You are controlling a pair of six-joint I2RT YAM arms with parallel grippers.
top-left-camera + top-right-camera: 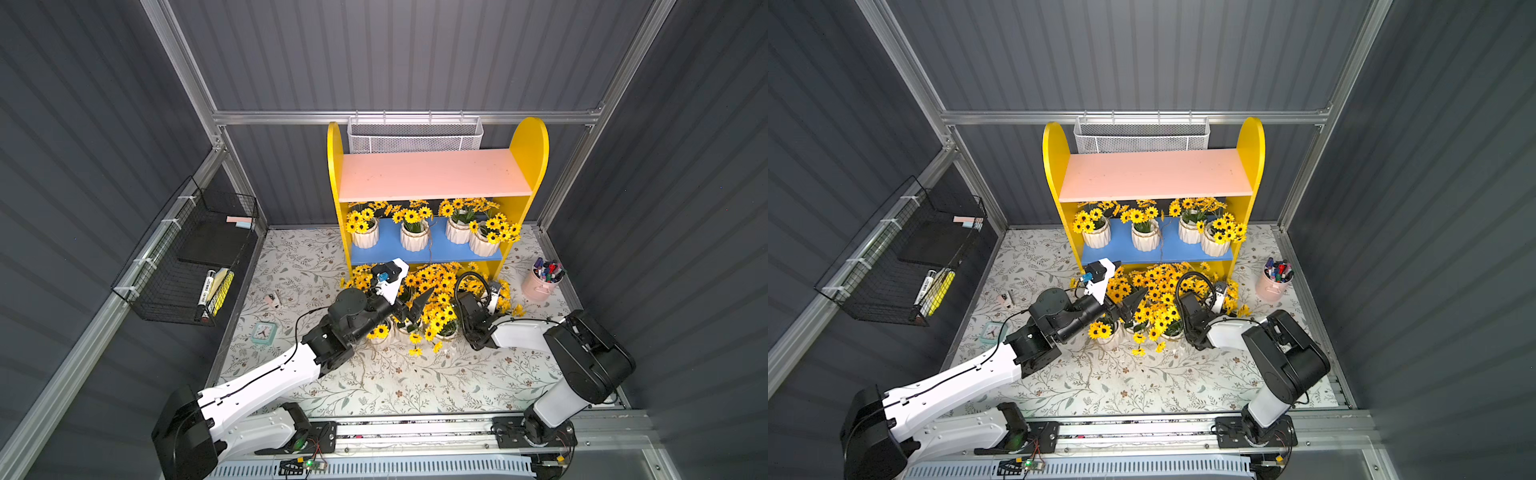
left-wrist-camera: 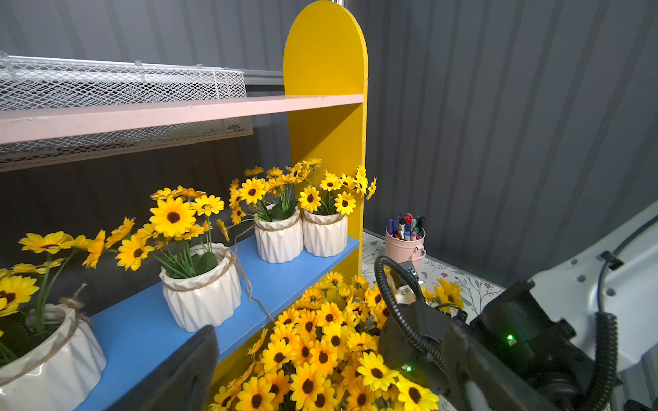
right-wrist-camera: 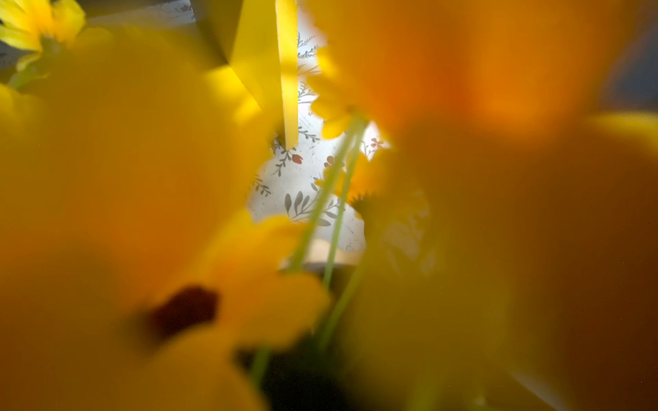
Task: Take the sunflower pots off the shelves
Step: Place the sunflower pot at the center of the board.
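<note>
On the blue lower board [image 1: 388,254] of the shelves [image 1: 530,158], four sunflower pots [image 1: 414,240] stand in a row, the two at one end close together. Pink upper board [image 1: 432,174] is bare. Down in front, on the bench [image 1: 374,386], a thick cluster [image 1: 436,291] of more pots sits just beside the unit's foot. Left fingers [image 1: 423,300] hover over that cluster, spread apart, nothing btwn them. Right arm [image 1: 519,336] comes in from the opposite side, wrist down among the blooms. Right fingers are hidden by petals, so can't tell if they're spread or clamped. Pink cup of pens [image 1: 544,282] stands apart, near the wall.
</note>
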